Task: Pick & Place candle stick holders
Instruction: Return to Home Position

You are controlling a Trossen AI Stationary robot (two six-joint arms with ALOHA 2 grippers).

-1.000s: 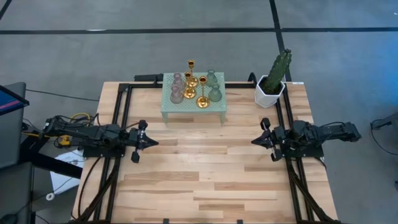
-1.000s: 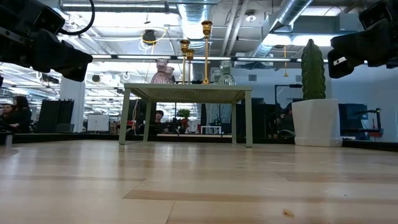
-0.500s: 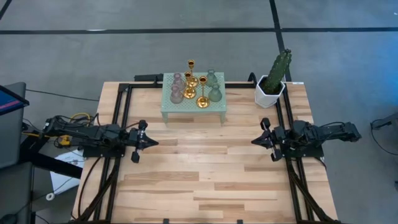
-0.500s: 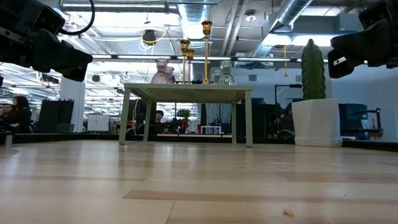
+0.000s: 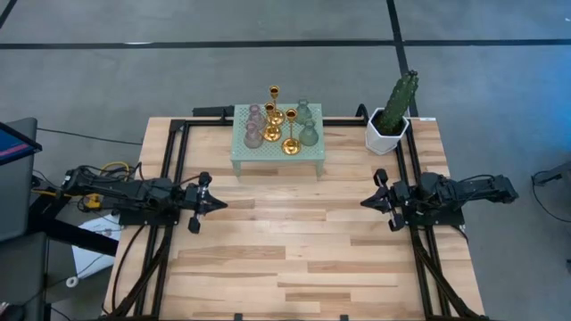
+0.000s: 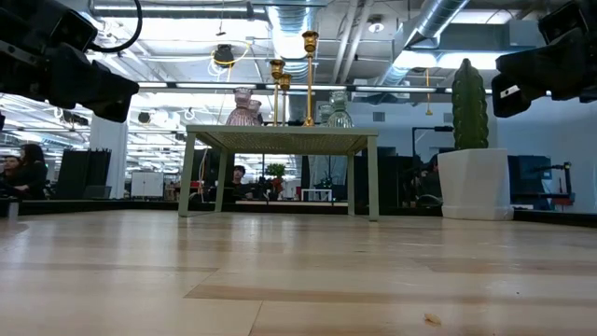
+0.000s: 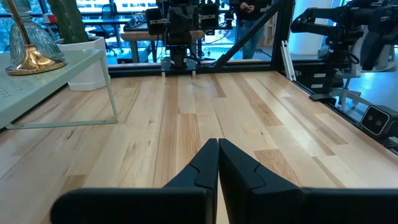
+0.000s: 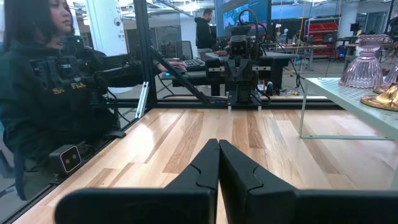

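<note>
No movement; left claw point(image 5: 217, 204), right claw point(image 5: 366, 203) apart

We see the wooden table point(image 5: 294, 259) bare across its middle and near half, an open lane between the left gripper point(image 5: 219, 204) and right gripper point(image 5: 366, 202), which are well apart. At the far edge stands the mint stand point(image 5: 277, 153) — its top crowded with candle stick holders point(image 5: 281, 125) — and the cactus pot point(image 5: 388, 132) to its right, with a gap between.
</note>
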